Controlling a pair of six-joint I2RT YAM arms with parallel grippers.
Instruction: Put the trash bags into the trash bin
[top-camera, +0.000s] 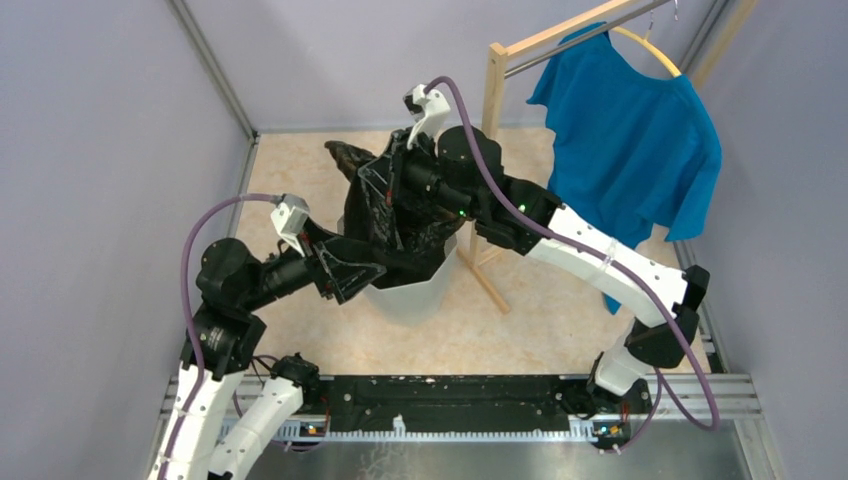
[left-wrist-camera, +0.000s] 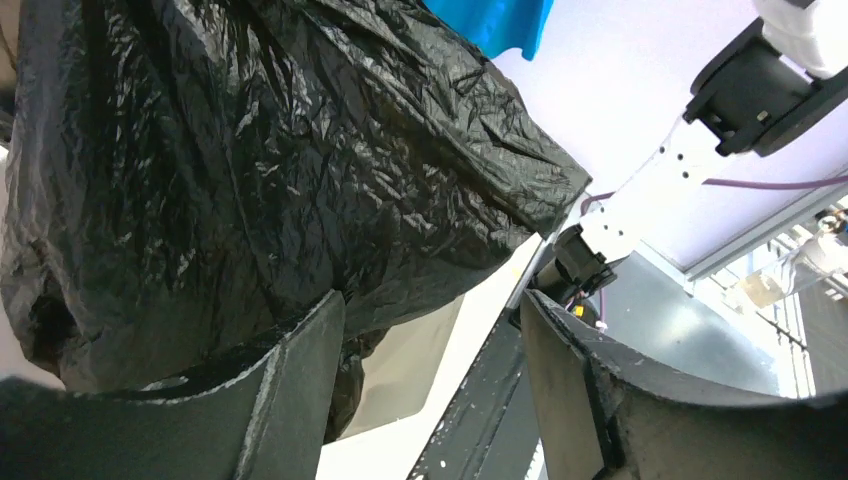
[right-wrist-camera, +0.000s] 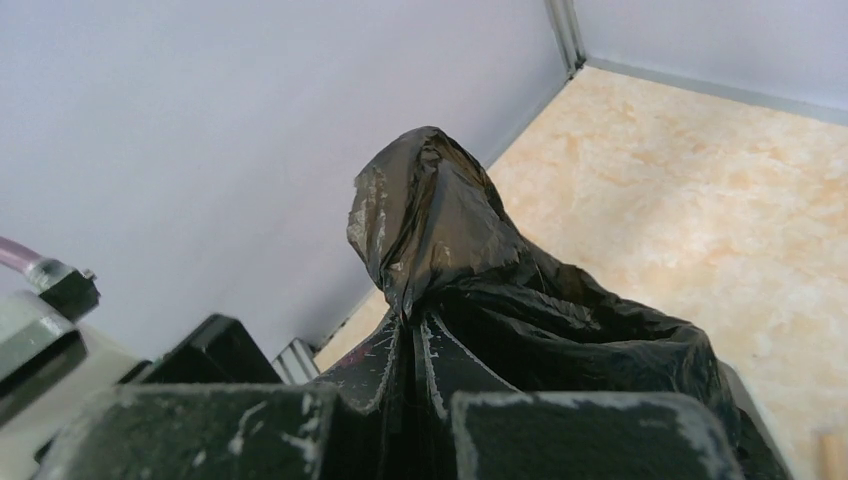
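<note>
1. Left gripper (left-wrist-camera: 430, 308): wide open and holding nothing. The bag (top-camera: 392, 222) bulges against the outer side of 1 finger, and the gap between the fingers shows only a little of its lower edge.
2. Bag: 1 large black sheet of thin, crinkled, glossy film. It hangs above the bin (top-camera: 410, 295), with its lower folds draped over the rim. Whether any of it is inside the bin cannot be told from these views.
3. Bin: white, standing upright on the bench (top-camera: 300, 345), directly under the bag and between the 2 arms.
4. Right gripper (right-wrist-camera: 413, 330): closed almost fully on a gathered fold of the bag. A tuft of film stands up past the fingertips.
5. Rack (top-camera: 494, 95) and shirt (top-camera: 630, 150): to the right of the bin, and not touching the bag.

Handling: the film is probably very light, limp and slippery. It should collapse and trap air, not hold a shape. A bunched fold with several layers should grip better than a single layer, which may slide out or tear. Loose folds outside the rim will likely need pushing down into the bin.
</note>
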